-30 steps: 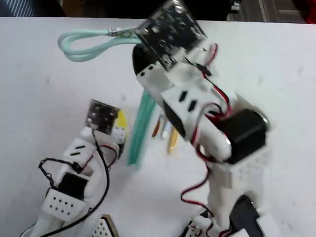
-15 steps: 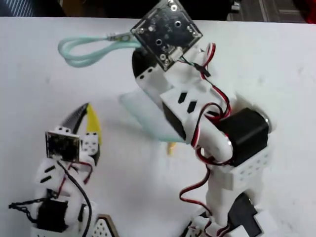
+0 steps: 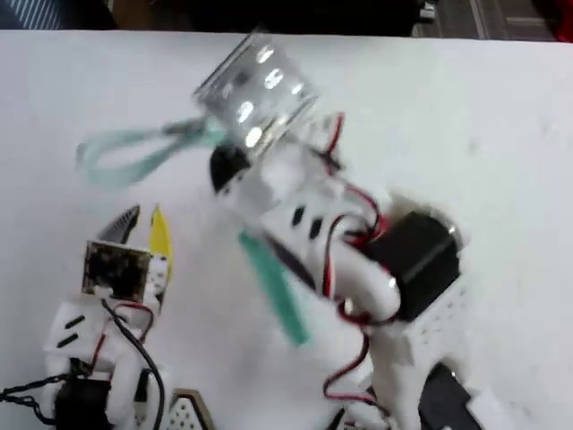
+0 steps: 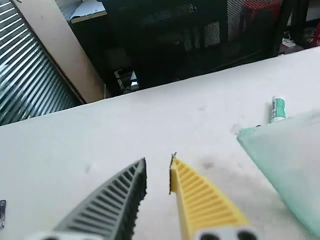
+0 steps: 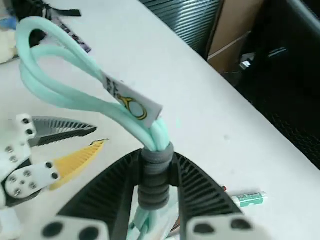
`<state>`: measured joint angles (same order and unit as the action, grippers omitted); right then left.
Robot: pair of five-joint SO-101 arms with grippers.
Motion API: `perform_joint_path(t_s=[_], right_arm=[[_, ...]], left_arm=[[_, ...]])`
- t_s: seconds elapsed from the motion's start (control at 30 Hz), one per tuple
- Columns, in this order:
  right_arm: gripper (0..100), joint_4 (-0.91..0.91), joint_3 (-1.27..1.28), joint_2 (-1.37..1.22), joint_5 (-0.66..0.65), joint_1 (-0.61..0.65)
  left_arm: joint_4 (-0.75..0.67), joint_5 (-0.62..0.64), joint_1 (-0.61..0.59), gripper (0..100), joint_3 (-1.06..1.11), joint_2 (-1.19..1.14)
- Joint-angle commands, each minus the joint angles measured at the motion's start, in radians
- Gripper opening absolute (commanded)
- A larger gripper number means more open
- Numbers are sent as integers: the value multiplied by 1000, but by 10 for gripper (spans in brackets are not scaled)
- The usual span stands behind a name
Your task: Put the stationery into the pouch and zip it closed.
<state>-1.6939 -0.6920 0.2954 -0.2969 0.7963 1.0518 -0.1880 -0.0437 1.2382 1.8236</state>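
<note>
Fingers (image 5: 197, 192) of the right gripper (image 5: 156, 156) are seen pinched on the grey collar (image 5: 154, 182) of the mint pouch (image 4: 287, 165), whose looped cord (image 5: 55, 70) is stuck out beyond them, while near the pouch the left gripper (image 4: 158, 162) is held with its grey and yellow fingers slightly apart, nothing between them, over the white table (image 4: 100, 130).

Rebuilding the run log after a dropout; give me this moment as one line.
right jaws: shut on pouch cord | left jaws: open, empty | white-green tube: on table, outside pouch
</note>
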Motion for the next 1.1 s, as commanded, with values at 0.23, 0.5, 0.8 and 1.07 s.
perform_joint_path(t_s=[0.23,0.5,0.8,1.07], right_arm=[[17,-12,331,380,-71,56],[19,151,345,395,-46,-214],[17,239,262,397,-282,-278],[17,271,193,404,-411,-282]], left_arm=[[133,-181,-8,113,-43,-12],[152,-123,-10,113,-43,-12],[152,-101,-10,113,-43,-12],[146,-98,-4,113,8,-12]])
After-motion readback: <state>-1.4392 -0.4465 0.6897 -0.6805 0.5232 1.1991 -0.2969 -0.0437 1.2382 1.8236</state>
